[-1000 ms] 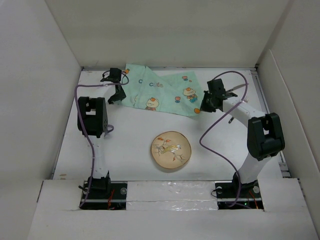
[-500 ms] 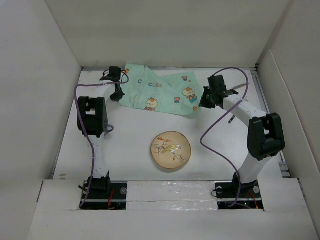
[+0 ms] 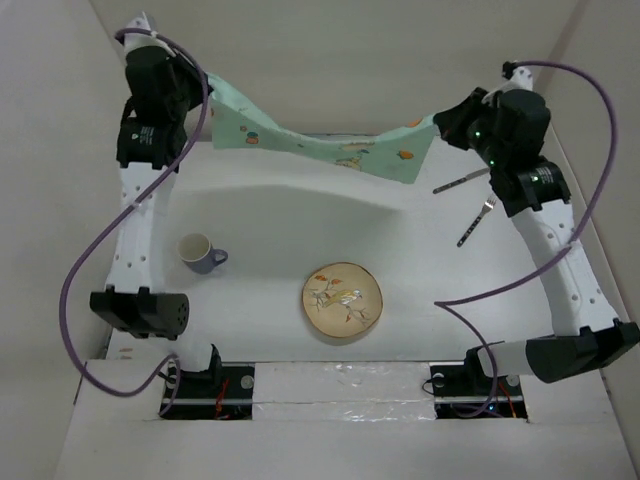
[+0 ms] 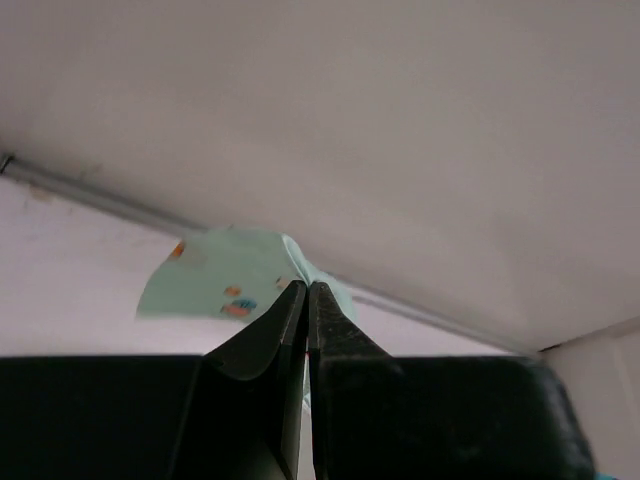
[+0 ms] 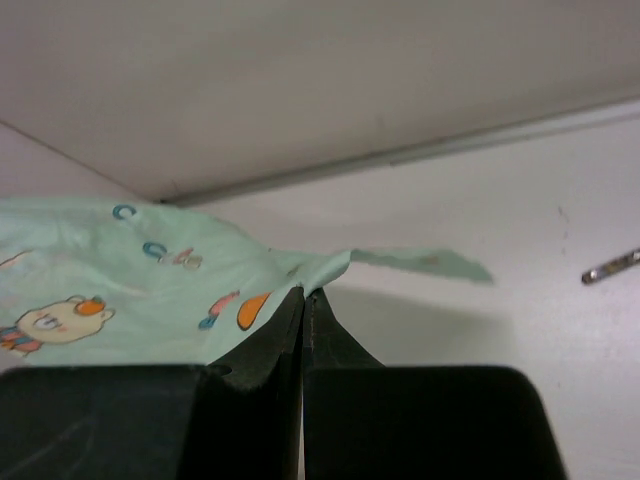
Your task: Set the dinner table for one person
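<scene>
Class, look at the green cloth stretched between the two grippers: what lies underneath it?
Below the cloth only bare dinner table and the cloth's shadow show. The table strip directly behind the hanging cloth is hidden. The knife and fork lie clear of it.

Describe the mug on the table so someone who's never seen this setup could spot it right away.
On the large white tabletop, look at the left side, beside the left arm. There stands a small blue-grey mug, handle toward the round tan bird-painted plate. It is the only upright, hollow thing there.
</scene>
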Motion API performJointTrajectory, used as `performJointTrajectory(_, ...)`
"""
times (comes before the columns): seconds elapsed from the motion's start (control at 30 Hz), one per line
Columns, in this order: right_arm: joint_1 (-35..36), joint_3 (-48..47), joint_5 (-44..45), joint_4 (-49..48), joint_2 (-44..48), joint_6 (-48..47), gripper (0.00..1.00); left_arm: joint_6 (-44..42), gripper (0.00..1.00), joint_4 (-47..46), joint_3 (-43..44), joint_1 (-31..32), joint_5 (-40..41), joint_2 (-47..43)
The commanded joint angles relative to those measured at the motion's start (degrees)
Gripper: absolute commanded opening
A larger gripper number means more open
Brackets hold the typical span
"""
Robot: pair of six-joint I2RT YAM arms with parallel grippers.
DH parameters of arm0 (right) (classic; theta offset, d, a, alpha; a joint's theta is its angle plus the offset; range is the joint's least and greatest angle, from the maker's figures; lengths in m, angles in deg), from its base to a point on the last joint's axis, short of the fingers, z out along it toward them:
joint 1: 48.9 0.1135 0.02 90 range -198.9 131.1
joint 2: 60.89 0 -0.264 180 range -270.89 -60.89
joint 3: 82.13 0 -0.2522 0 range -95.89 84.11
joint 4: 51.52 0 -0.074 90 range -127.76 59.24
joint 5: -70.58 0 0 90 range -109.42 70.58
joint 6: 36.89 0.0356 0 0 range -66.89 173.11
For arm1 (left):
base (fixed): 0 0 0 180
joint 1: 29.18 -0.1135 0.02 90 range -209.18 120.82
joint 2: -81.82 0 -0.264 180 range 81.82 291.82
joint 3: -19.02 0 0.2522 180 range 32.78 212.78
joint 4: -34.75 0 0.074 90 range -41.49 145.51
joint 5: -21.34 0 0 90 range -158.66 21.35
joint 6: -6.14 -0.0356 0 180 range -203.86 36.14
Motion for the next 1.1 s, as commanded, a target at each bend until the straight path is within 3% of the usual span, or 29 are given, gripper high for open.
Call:
performJointTrajectory(0.0,-2.2,-4.32,-0.62,0.94,-2.63,-0.06,0.0,2.31,0.0,-1.39,1.6,-0.36,-1.88,0.78)
performJointTrajectory(0.07,-3.25,-6.6,-2.71,0.14,-5.18,0.11,0.0,2.74,0.0,0.08,4.5,-0.36,-3.19,3.76)
performJointTrajectory(0.2,-5.36,-20.89,-4.92,2.42,-15.1,0.12,0.0,3.8,0.0,3.43,18.18,-1.14,-8.01,15.26)
performJointTrajectory(0.3,-6.76,-27.68,-5.45,3.57,-22.4,0.47,0.0,7.21,0.0,-0.07,17.79,-2.98,-11.44,17.05)
performJointTrajectory(0.47,-9.31,-46.75,-10.45,7.87,-34.17,2.83,0.0,8.81,0.0,-2.62,20.6,-3.0,-12.16,18.37)
performJointTrajectory(0.6,-10.46,-52.32,-12.48,8.41,-35.61,3.98,0.0,9.69,0.0,-3.42,21.48,-3.0,-12.61,17.32)
performJointTrajectory(0.73,-10.46,-38.03,-12.31,3.41,-27.97,2.84,0.0,7.84,0.0,-2.71,14.65,-3.0,-11.9,13.9)
performJointTrajectory(0.77,-10.98,-27.98,-12.83,1.92,-25.87,2.93,0.0,6.8,0.0,-3.93,11.58,-3.0,-11.73,12.58)
performJointTrajectory(0.9,-11.61,-1.65,-17.66,-7.13,-15.24,5.38,0.0,5.91,0.0,-11.05,-16.49,-3.52,-11.03,2.5)
performJointTrajectory(1.0,-11.61,13.8,-20.48,-12.59,-12.76,6.44,0.0,6.96,0.0,-14.66,-31.98,-3.52,-10.76,-2.35)
performJointTrajectory(1.07,-11.61,18.85,-19.96,-14.0,-12.14,5.49,0.0,6.97,0.0,-16.24,-37.74,-3.52,-10.85,-3.77)
